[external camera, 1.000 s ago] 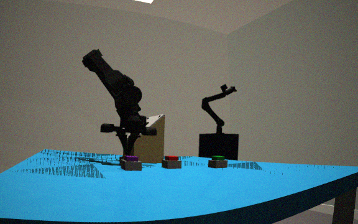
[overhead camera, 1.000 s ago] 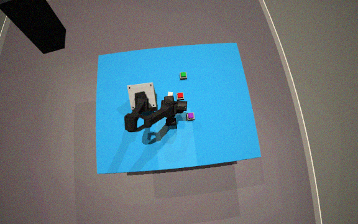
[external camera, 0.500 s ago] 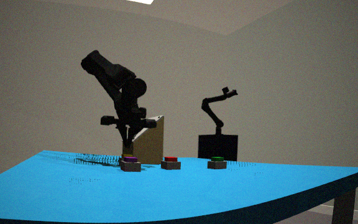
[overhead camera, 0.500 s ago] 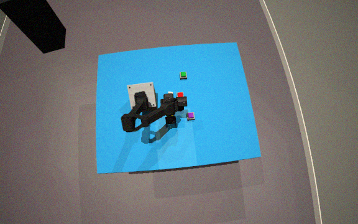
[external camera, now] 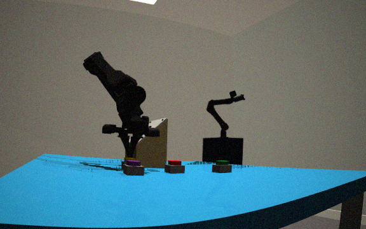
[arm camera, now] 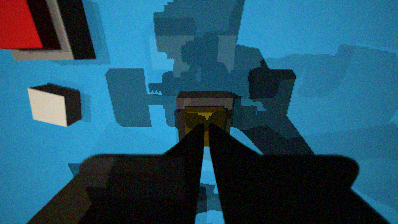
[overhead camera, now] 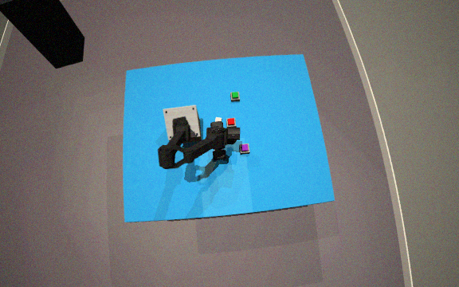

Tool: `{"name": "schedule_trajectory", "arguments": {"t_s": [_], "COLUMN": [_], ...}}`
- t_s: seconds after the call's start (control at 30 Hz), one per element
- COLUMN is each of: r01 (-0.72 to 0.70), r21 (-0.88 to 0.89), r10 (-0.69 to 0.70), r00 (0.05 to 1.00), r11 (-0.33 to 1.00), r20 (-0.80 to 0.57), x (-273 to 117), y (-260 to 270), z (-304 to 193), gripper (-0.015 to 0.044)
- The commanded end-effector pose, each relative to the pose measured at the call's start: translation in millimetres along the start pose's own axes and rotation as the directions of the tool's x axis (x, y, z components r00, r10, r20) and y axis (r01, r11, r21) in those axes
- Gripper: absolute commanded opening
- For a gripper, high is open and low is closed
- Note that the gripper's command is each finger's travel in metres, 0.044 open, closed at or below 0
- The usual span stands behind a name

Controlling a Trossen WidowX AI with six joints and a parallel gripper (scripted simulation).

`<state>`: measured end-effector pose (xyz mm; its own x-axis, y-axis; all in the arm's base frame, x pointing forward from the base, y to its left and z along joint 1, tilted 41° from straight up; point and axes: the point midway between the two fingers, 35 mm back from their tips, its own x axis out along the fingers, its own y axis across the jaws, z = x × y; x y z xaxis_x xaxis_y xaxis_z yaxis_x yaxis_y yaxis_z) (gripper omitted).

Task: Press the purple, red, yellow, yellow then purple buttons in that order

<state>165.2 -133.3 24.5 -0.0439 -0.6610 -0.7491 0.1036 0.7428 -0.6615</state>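
When viewed from the wrist, showed the yellow button (external camera: 129, 158) (arm camera: 192, 119) directly below the tips of the gripper (overhead camera: 222, 147) (external camera: 130, 154) (arm camera: 206, 128), pressed together and pinching nothing. Could not confirm contact. Nearby, showed the white block (overhead camera: 218, 119) (arm camera: 48, 106) beside the red button (overhead camera: 231, 121) (external camera: 174, 163) (arm camera: 20, 25). Farther out, the top view showed the purple button (overhead camera: 245, 147) (external camera: 133, 163) and, well apart, the green button (overhead camera: 235, 95) (external camera: 222, 162).
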Motion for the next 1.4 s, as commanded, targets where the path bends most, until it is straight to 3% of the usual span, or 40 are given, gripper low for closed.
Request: {"name": "schedule_trajectory", "arguments": {"t_s": [0.0,0.7,0.87,1.07,1.23,1.37], "r01": [-0.001,-0.001,-0.002,-0.005,-0.005,-0.005], "r21": [-0.009,-0.009,-0.008,-0.009,-0.009,-0.009], "r10": [0.001,0.001,0.002,0.005,0.005,0.005], "r00": [1.0,1.0,1.0,1.0,1.0,1.0], "r11": [1.0,1.0,1.0,1.0,1.0,1.0], "r20": [-0.007,-0.007,-0.006,-0.006,-0.007,-0.007], "x": [8,11,-21,-31,-83,-85], "y": [1,1,1,2,2,1], "z": [-3,-3,-2,-1,-2,-2], "gripper": [0.002,0.002,0.002,0.002,0.002,0.002]}}
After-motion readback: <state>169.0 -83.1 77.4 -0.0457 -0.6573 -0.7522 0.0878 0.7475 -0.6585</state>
